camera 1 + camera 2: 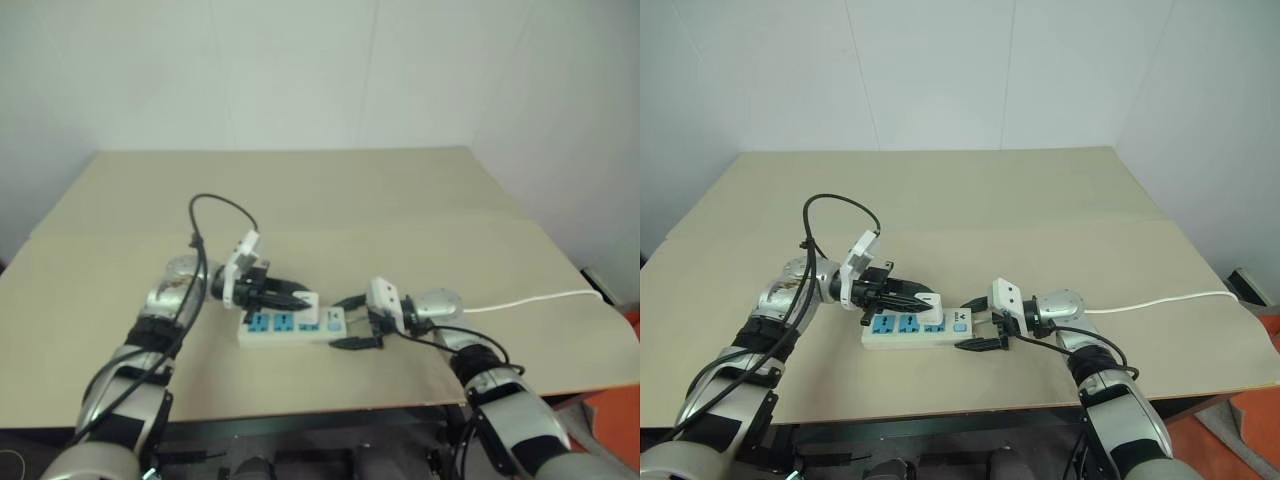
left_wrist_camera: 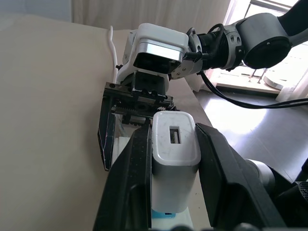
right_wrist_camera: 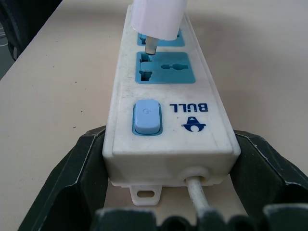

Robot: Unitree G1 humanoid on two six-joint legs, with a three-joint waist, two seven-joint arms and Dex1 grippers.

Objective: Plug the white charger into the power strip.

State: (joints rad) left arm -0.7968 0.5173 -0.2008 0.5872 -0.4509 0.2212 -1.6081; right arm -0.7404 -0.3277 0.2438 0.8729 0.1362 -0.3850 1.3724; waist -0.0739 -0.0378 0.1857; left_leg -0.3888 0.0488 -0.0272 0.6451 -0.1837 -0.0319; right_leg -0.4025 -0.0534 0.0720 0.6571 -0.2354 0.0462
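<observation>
Reading "BULL" on power strip [image 3: 169, 120], white charger [image 3: 158, 18] w/ prong above socket

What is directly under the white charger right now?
Under the white charger, metal prongs hang just above a blue socket of the power strip. The charger's body covers part of the socket behind.

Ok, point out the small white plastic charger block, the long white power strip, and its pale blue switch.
small white plastic charger block [image 2: 175, 144], left wrist view, end face.
long white power strip [image 3: 211, 137], right wrist view, top near the logo.
pale blue switch [image 3: 147, 117], right wrist view, button centre.
</observation>
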